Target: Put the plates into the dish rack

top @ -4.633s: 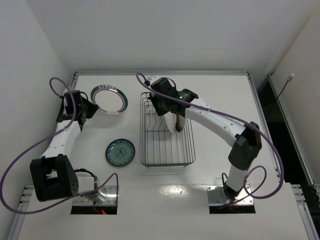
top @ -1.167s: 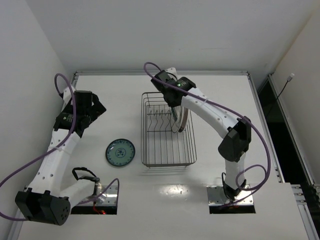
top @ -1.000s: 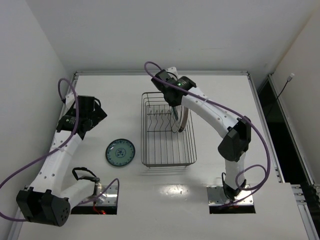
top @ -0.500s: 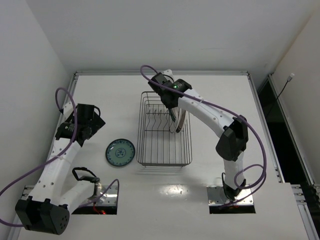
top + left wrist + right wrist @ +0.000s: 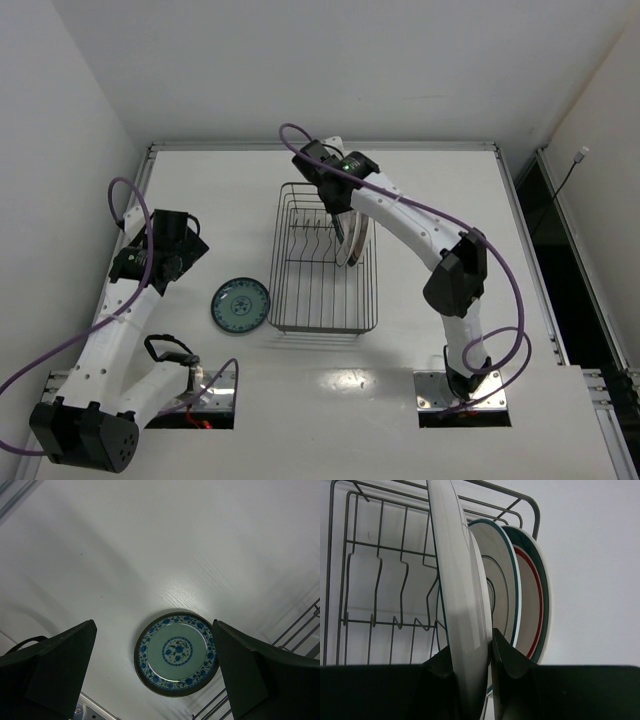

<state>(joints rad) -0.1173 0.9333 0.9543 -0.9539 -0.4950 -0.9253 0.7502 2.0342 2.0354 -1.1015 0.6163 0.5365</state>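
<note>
Pinching grey plate (image 5: 457,580) at rim with right gripper (image 5: 472,655), low centre, at rack (image 5: 350,570). Hovering with left gripper (image 5: 155,670) spread over teal plate (image 5: 176,653). Likely stiff, slippery, breakable: take by rim.

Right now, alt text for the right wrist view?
The right gripper clamps the rim of a pale plate, held upright on edge at the dish rack. Just behind it, two banded plates stand upright in the rack.
</note>
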